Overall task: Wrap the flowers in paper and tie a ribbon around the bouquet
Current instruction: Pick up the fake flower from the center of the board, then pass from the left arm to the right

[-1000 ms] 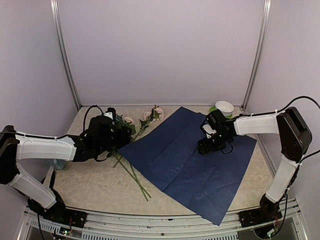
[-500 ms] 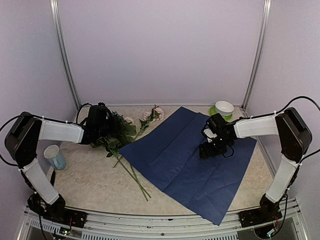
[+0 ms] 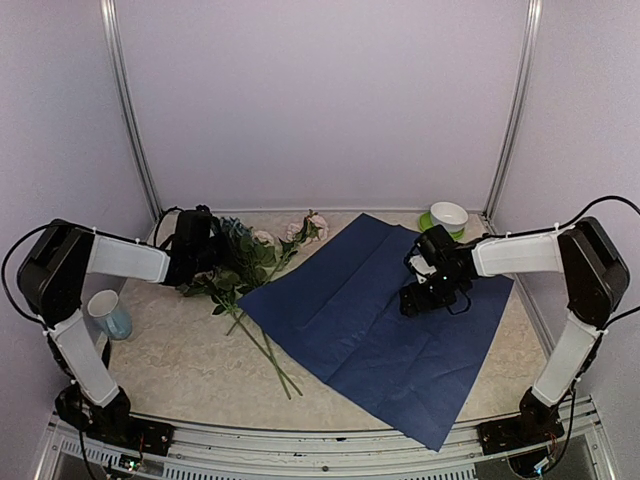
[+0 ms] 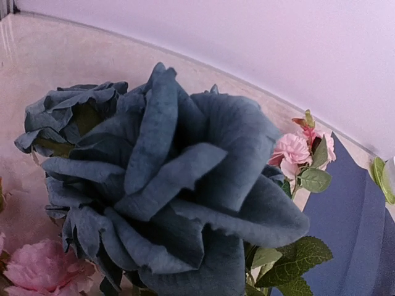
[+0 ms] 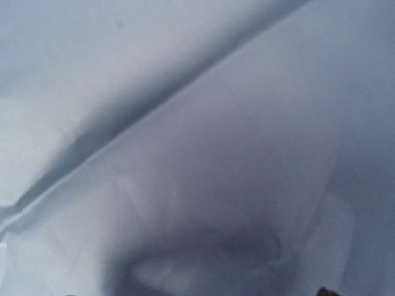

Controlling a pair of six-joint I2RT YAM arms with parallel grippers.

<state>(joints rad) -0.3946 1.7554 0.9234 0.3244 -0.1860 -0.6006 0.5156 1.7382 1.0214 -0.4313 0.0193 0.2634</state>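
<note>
Status: flowers point(image 3: 247, 265) lie on the surface point(image 3: 170, 350) just beside the left edge of the paper point(image 3: 370, 310), blooms toward the far wall, stems trailing along that edge. None of them is on the paper yet. The paper lies flat, dark face up.

Left tool point(image 3: 205, 255) sits among the leafy heads, on the side away from the paper. Its jaws are fully closed, but I cannot tell whether a stem is pinched: the wrist view shows mostly a blue-grey bloom close to the lens. Right tool point(image 3: 425, 297) rests on the right half of the paper, jaws spread wide, gripping nothing.

Hazards, in my judgement:
1. The closed jaws may have missed the thin stems. A drag toward the paper would then scatter the bunch.
2. Stems may slide under the paper's edge and lift or crease it.
3. If the right tool lifts, the sheet may shift.

No ribbon is in view.
</note>
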